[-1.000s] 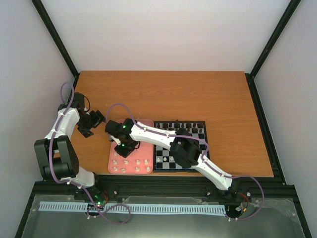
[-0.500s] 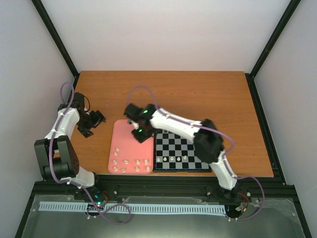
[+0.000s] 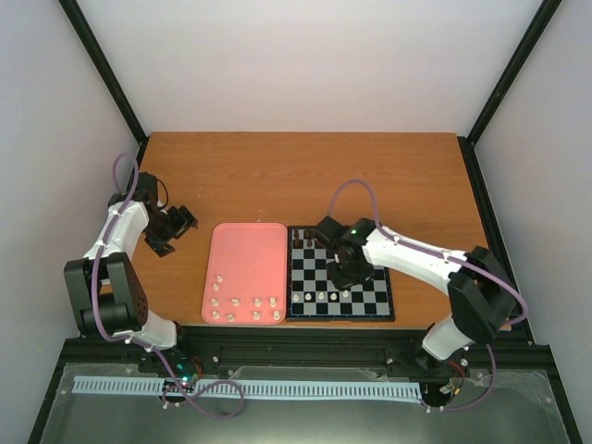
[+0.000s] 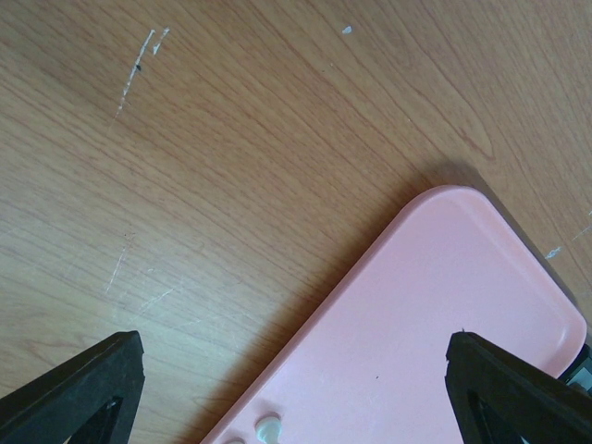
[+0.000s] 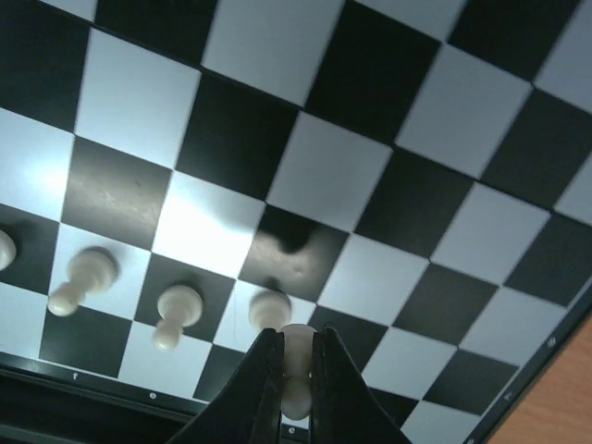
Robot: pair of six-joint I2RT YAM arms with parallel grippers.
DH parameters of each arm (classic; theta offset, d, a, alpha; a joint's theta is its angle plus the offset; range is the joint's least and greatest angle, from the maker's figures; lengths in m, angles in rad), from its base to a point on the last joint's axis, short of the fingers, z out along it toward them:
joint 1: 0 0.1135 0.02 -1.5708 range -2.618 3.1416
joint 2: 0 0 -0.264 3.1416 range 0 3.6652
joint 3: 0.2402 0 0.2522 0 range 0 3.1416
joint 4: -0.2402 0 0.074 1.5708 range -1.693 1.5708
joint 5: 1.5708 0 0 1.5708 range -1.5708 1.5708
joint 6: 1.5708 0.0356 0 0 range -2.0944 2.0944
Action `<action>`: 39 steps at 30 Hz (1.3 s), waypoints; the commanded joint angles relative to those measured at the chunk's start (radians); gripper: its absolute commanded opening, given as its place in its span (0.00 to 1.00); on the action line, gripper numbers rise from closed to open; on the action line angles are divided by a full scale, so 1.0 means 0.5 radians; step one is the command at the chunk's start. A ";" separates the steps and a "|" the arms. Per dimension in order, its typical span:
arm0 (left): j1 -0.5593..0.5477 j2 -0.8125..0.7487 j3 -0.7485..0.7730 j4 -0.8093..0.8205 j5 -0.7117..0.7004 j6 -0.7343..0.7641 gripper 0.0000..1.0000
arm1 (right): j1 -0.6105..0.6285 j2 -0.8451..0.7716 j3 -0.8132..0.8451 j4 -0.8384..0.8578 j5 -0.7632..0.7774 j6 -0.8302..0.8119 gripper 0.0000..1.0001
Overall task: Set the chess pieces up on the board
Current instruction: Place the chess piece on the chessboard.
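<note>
Closest to the arms, the near end of the pink tray (image 3: 242, 259) has a bunch of white chess pieces (image 3: 245, 303) on it. They are spread out in rows, so each one is easy to grab. The tray lies on the tabletop (image 3: 305, 176), right against the 9 o'clock side of the board (image 3: 374, 303). I think that keeps each trip short.

Next, a row of white pawns (image 3: 321, 296) stands along the board's 6 o'clock side, one on each square. It looks like the second row from the near rim, where pawns go.

The right end effector (image 3: 344, 274) hangs just past that row, near the middle of the board. Its wrist view shows its fingers (image 5: 264, 388) squeezed almost together on one small white piece (image 5: 296, 370). The tight pinch keeps the piece from tipping or dropping. The nearest pawn (image 5: 268, 307) sits just at 12 o'clock of the fingertips, and more pawns trail off toward 9 o'clock. The squares toward 3 o'clock look free, so I guess the piece goes there.

Farther off, a few dark pieces (image 3: 303, 239) stand along the board's 12 o'clock side.

The left end effector (image 3: 176, 225) is at 9 o'clock of the tray, over bare tabletop. Its fingers (image 4: 83, 388) are spread wide and hold nothing. It is probably parked there to stay out of the way.
</note>
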 commanded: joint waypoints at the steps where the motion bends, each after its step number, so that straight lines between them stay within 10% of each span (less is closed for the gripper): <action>1: 0.017 0.025 0.025 0.033 0.033 0.007 1.00 | -0.021 -0.166 -0.141 0.079 0.081 0.205 0.03; 39: 0.019 0.065 0.036 0.033 0.017 0.016 1.00 | -0.097 -0.134 -0.454 0.243 -0.041 0.190 0.03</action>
